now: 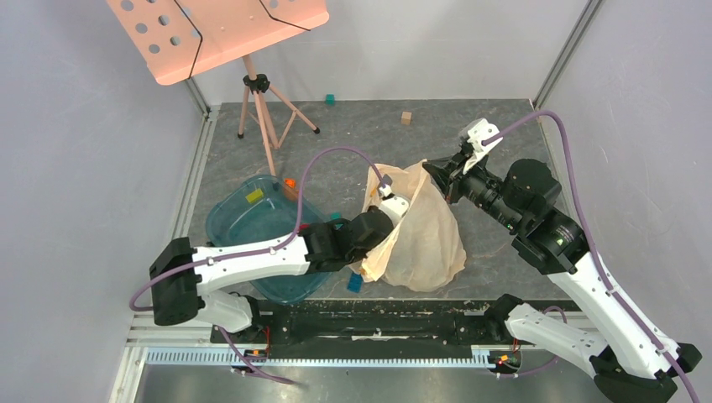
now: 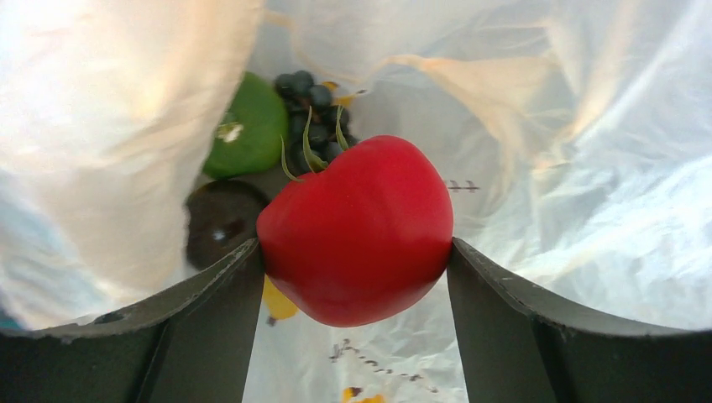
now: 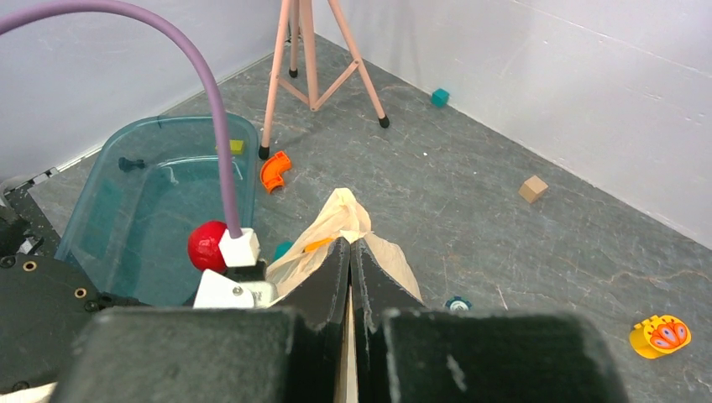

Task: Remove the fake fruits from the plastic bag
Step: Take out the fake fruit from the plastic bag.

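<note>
The peach plastic bag (image 1: 424,227) stands crumpled mid-table. My right gripper (image 3: 350,248) is shut on the bag's top edge (image 3: 340,214), holding it up. My left gripper (image 2: 355,245) reaches inside the bag, shut on a glossy red fruit (image 2: 357,231) with a green stalk; both fingers press its sides. Behind it lie dark grapes (image 2: 311,96), a green fruit (image 2: 248,126), a dark round fruit (image 2: 220,222) and a yellow piece (image 2: 277,302). In the top view the bag hides the left fingers. A red ball (image 3: 206,246) sits in the teal tray's corner.
The teal tray (image 1: 243,231) lies left of the bag with a yellow block (image 1: 254,195) in it. A pink stand's tripod (image 1: 260,109) rises behind it, with an orange curved piece (image 1: 290,182) nearby. Small blocks (image 1: 406,117) lie scattered, and a yellow-orange toy (image 3: 659,334) lies right.
</note>
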`<state>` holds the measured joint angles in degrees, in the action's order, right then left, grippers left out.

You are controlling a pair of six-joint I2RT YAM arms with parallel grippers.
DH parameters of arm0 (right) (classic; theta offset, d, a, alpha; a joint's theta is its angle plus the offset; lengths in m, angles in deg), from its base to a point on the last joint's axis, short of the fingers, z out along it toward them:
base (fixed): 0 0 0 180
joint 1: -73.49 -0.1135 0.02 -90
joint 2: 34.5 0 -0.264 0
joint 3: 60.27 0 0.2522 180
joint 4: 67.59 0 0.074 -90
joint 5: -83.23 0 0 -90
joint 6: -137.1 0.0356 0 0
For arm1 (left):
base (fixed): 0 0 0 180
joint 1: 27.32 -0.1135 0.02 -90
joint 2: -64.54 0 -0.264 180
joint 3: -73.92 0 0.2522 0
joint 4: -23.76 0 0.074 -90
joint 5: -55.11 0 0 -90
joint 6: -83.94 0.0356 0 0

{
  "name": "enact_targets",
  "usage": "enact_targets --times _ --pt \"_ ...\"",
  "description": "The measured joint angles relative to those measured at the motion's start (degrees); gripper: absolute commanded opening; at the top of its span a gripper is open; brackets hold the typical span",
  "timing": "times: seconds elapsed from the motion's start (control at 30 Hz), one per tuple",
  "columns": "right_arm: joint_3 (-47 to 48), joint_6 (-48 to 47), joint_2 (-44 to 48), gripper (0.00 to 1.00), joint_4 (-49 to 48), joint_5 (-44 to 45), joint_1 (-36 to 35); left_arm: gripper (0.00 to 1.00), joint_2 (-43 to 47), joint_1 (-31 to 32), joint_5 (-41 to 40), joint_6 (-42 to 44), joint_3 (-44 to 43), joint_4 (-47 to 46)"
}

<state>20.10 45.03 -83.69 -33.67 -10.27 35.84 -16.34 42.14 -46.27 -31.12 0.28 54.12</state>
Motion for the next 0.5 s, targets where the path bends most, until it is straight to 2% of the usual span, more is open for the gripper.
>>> enact_targets --times 0.3,0.5 --pt "-0.15 0.0 0.09 0.0 -0.15 0.15 0.0 0.34 2.25 -3.67 -7.74 1.46 3.04 3.54" --pt "-0.52 -0.11 0.22 0.0 -0.22 -0.48 0.02 0.32 2.25 -8.66 -5.86 1.31 3.39 1.6"
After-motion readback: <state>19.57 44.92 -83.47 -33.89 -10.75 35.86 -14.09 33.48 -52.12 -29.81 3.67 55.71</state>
